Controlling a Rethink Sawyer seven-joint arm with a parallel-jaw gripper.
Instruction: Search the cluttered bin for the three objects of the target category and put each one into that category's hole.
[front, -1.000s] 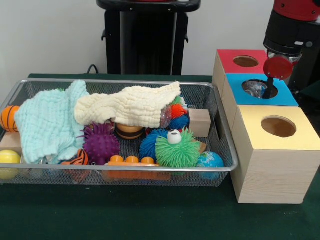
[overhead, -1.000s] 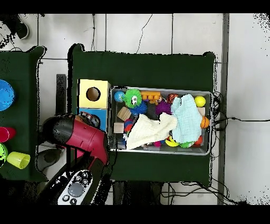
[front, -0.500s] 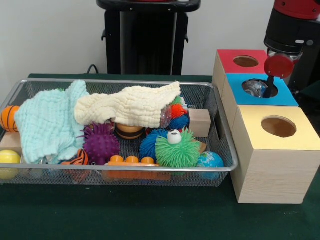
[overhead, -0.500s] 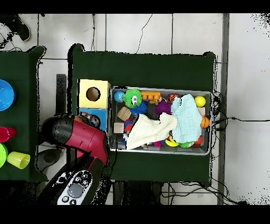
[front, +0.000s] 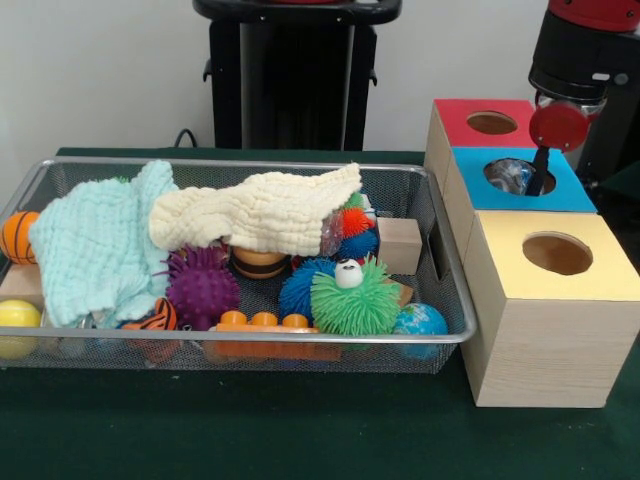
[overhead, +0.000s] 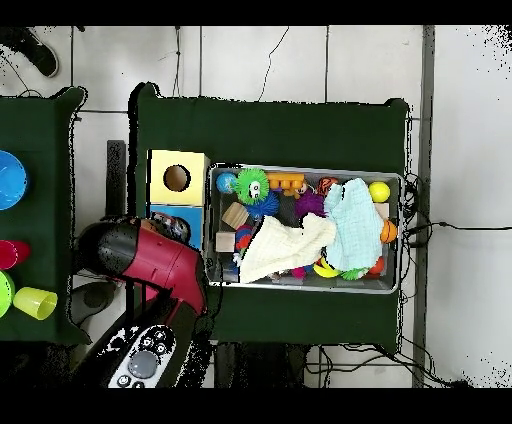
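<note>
My gripper (front: 539, 176) reaches down into the round hole of the blue-topped box (front: 575, 192), the middle of three boxes at the right. A shiny clear object (front: 510, 176) lies in that hole right beside the gripper's tip. A red disc on the gripper sits above it. Seen from overhead, the red arm (overhead: 150, 256) covers the gripper and most of the blue box (overhead: 163, 212). The wire bin (front: 250, 338) holds a mint cloth (front: 95, 245), a cream cloth (front: 260, 210), a purple spiky ball (front: 200, 285) and a green fuzzy ball (front: 355, 297).
A red-topped box (front: 455, 115) stands behind the blue one, a yellow-topped box (front: 600, 282) in front. The bin also holds a globe ball (front: 420, 320), a wooden block (front: 400, 245) and an orange ball (front: 18, 235). Cups (overhead: 35, 302) stand on a side table. A shoe (overhead: 40, 52) shows top left.
The gripper has risen slightly, its tip still in the blue box's hole. The shiny object stays in the hole. Nothing in the bin has moved.
</note>
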